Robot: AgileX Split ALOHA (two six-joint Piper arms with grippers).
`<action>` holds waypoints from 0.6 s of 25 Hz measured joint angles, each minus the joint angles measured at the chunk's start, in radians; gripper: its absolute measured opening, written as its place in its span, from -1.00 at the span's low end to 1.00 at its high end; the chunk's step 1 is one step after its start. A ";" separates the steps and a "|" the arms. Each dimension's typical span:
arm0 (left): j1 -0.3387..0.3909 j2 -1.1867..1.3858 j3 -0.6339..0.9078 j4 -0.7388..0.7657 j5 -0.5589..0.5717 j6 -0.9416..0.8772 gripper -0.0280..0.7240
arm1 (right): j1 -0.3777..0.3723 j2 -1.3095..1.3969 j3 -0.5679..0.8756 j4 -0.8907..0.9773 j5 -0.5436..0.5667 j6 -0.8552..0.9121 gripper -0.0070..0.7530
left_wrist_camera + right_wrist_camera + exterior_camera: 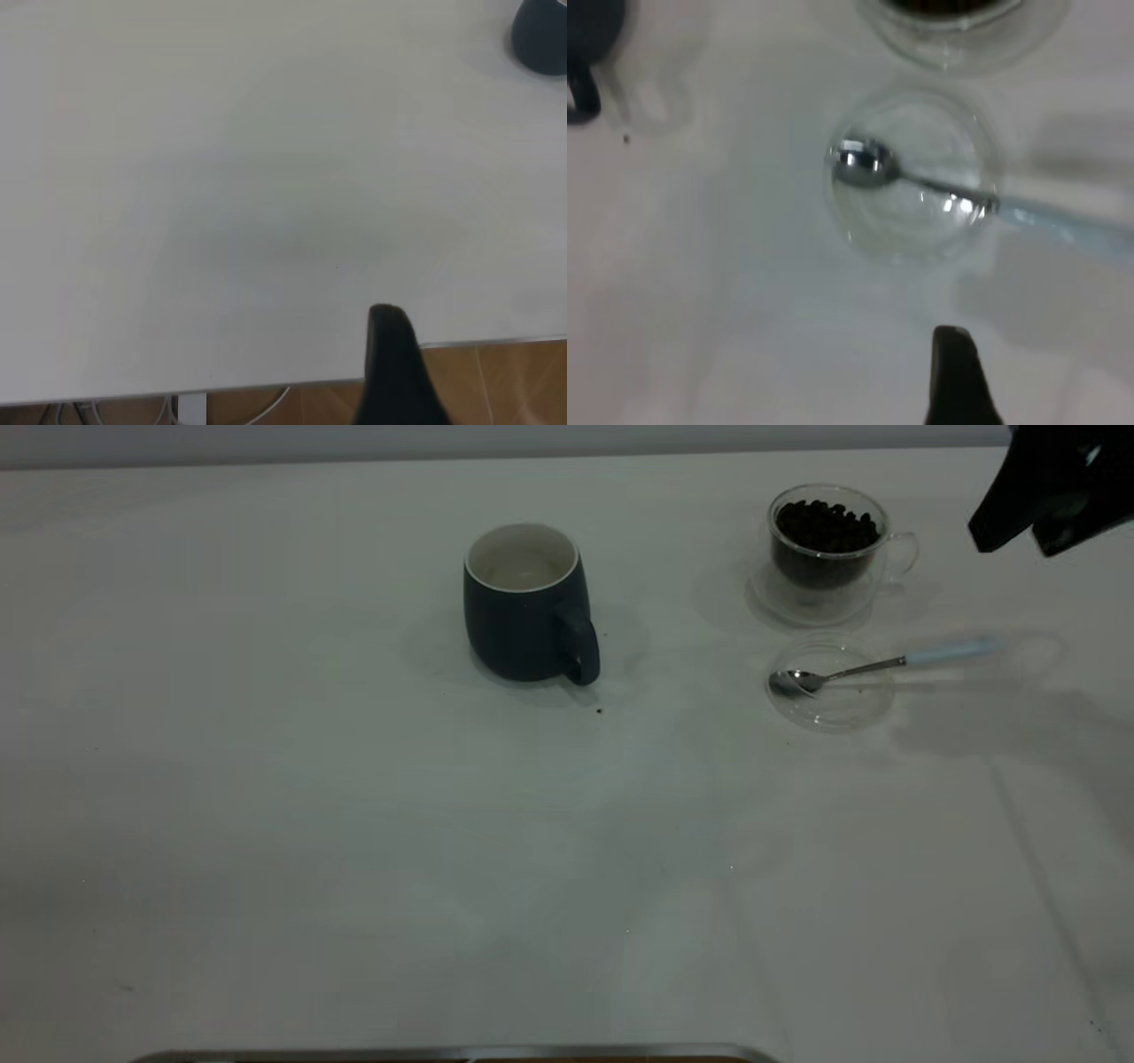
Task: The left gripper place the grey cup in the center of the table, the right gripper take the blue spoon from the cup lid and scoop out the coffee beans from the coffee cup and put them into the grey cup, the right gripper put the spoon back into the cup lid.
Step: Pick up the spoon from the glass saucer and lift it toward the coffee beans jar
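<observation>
On the table (266,824), the mug (524,607) stands alone; the spoon (877,664) rests across the lid (831,704). Right gripper (1032,536) hovers empty, jaws open.

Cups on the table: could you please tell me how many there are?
2. The grey cup stands near the table's centre, apparently empty; the coffee cup, full of coffee beans, stands to its right, behind the cup lid. Nothing seems hidden.

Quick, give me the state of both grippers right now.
Left gripper: over bare table near its edge, holding nothing visible.
Right gripper: raised beyond the coffee cup, open, empty; blue spoon lies untouched in the cup lid.
</observation>
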 joint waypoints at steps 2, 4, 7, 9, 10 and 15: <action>0.000 0.000 0.000 0.000 0.000 0.000 0.52 | -0.050 0.051 -0.019 0.100 0.002 -0.106 0.38; 0.000 0.000 0.000 0.000 0.000 0.000 0.52 | -0.112 0.094 -0.027 0.182 0.010 -0.180 0.38; 0.000 0.000 0.000 0.000 0.000 0.000 0.52 | -0.194 0.130 -0.031 0.278 0.018 -0.295 0.38; 0.000 0.000 0.000 0.000 0.000 0.000 0.52 | -0.239 0.152 -0.037 0.336 0.034 -0.347 0.38; 0.000 0.000 0.000 0.000 0.000 0.000 0.52 | -0.255 0.169 -0.044 0.362 0.061 -0.372 0.38; 0.000 0.000 0.000 0.000 0.000 0.000 0.52 | -0.302 0.273 -0.099 0.435 0.198 -0.462 0.37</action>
